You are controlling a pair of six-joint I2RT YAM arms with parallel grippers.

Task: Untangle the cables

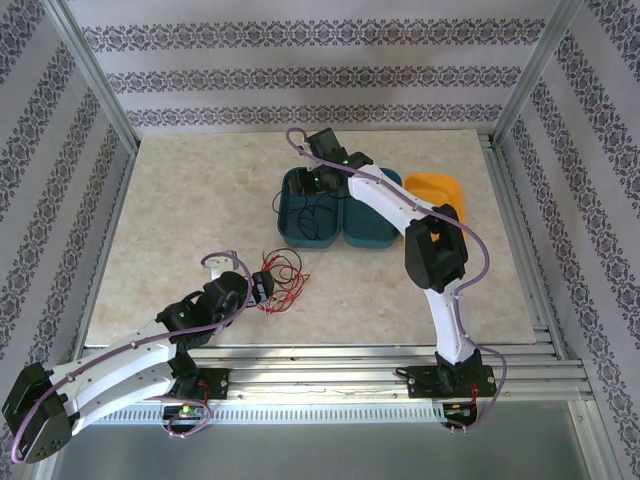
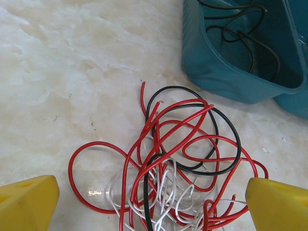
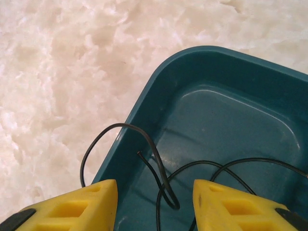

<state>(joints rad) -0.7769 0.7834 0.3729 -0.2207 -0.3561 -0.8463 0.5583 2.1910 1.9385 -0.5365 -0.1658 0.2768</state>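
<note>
A tangle of red, black and white cables [image 2: 178, 168] lies on the marble tabletop, seen from above as a small red bundle [image 1: 287, 280]. My left gripper [image 2: 151, 207] hovers over its near side, open wide, with a yellow finger [image 2: 26, 202] on either side and nothing pinched. A separate black cable [image 3: 157, 159] lies in the left teal bin [image 3: 231, 125], one loop draped over the rim. My right gripper [image 3: 154, 207] is above that bin [image 1: 290, 215], open, with the black cable running loose between its fingers.
A second teal bin [image 1: 375, 225] sits right of the first, and an orange container [image 1: 440, 190] beyond it. The first bin's corner [image 2: 226, 72] stands just past the tangle. Bare marble stretches left of the tangle.
</note>
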